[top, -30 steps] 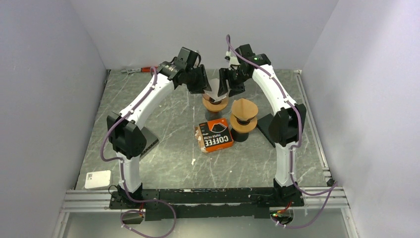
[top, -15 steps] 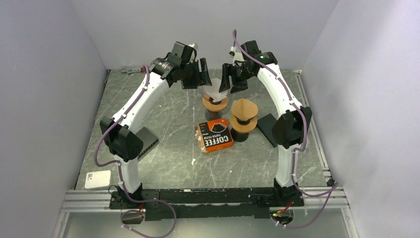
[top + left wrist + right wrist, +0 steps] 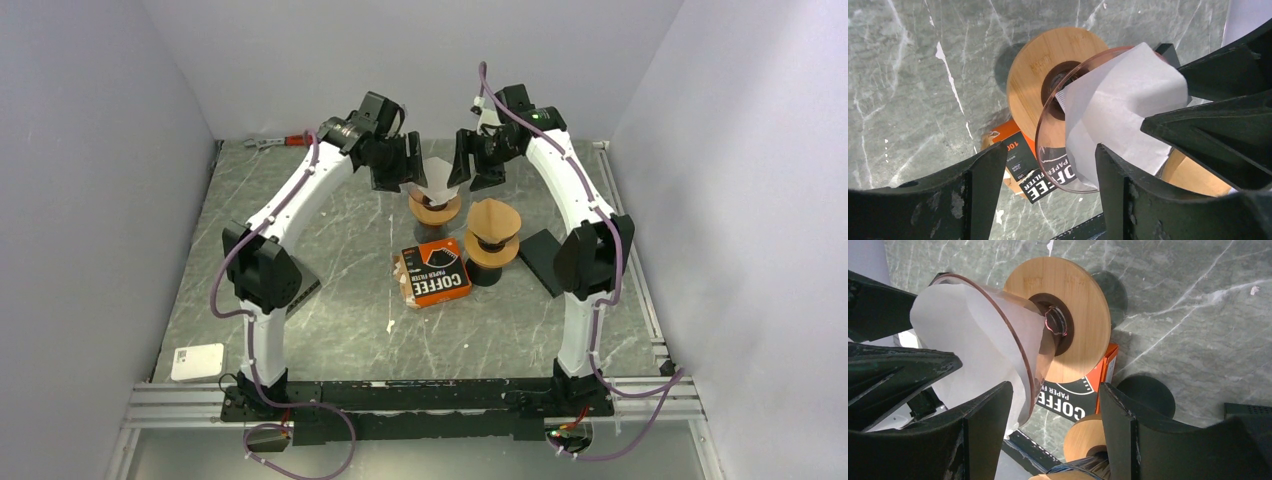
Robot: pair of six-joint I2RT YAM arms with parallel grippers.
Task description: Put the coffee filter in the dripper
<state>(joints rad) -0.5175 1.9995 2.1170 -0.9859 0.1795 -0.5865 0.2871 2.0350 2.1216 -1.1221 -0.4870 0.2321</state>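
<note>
Left to right. A small white box is lying at the near left corner of the table, and a red-handled tool is lying at its far left edge. The left gripper is hanging just left of the dripper. Its claw is released, with the two fingers standing wide apart and nothing clamped between them. The white coffee filter is sitting opened out inside the dripper's glass cone, its upper edge rising above the glass rim. Whether that edge is touching a finger of either claw cannot be told. The dripper is standing on its round wooden base towards the far middle of the table. An orange-and-black box of coffee filters is lying just in front of it. The right gripper is hanging just right of the dripper, likewise released and gripping nothing. A wood-topped stand is standing beside the box, and a black pad is lying to its right.
</note>
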